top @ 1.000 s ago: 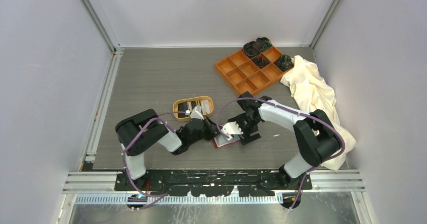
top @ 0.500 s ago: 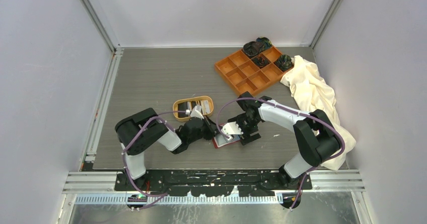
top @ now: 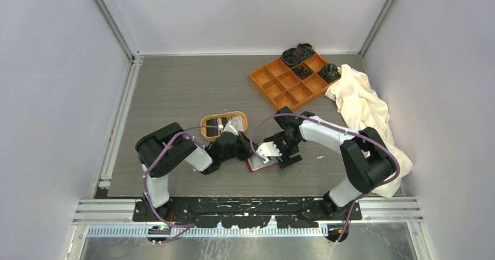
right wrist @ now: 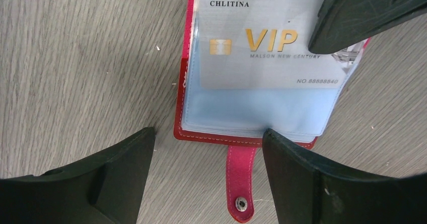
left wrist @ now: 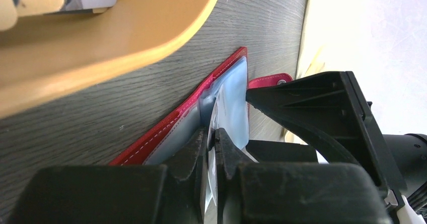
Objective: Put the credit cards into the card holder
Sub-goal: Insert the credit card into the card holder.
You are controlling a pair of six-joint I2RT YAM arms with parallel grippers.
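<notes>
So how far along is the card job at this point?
Done: the card holder lies open, blue sleeves up. In hand: the left pincer pinches the silver VIP card against those sleeves, only partway down them; the right pincer stands open astride the holder's snap-tab edge. Left: seating that card, then the cards in the tan dish. Whether other cards are already sleeved I cannot tell.

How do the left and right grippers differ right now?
The left gripper is pinched almost shut on the edge of a pale card; the right gripper is wide open, holding nothing. The left gripper comes in at the card end of the open card holder; the right gripper straddles the end with the snap tab. Both are low at that card holder.
</notes>
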